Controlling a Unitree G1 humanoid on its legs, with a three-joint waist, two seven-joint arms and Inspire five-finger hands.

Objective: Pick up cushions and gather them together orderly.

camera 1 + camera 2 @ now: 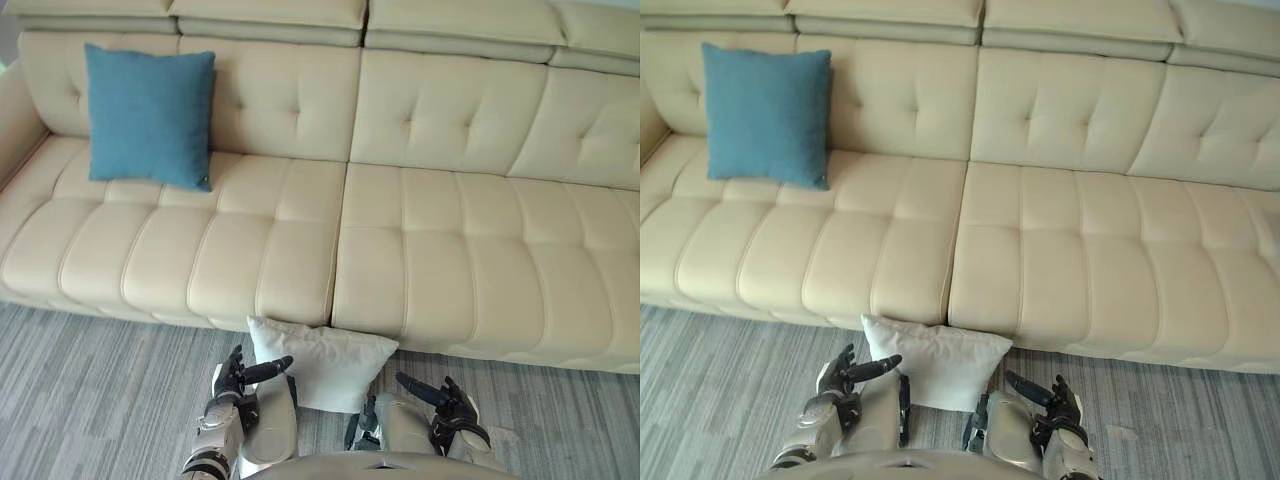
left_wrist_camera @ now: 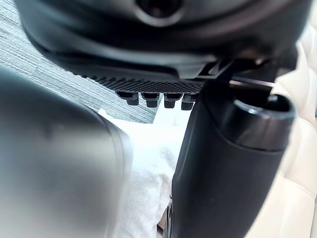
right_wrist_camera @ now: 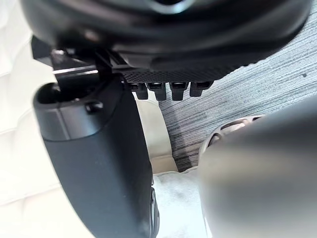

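Note:
A white cushion (image 1: 322, 362) lies on the floor, leaning against the front of the beige sofa (image 1: 420, 250) at its middle seam. A blue cushion (image 1: 148, 115) stands upright against the sofa's backrest at the left end. My left hand (image 1: 237, 377) hovers just left of the white cushion, fingers straight, thumb pointing toward it. To the right of that cushion my right hand (image 1: 450, 405) is held open, thumb pointing left. Neither hand touches the cushion. The white cushion (image 2: 148, 163) shows past the thumb in the left wrist view, and it (image 3: 178, 198) lies below the thumb in the right wrist view.
Grey striped carpet (image 1: 90, 390) covers the floor in front of the sofa. The sofa's seat to the right of the blue cushion is bare except for something grey at the far right edge of view.

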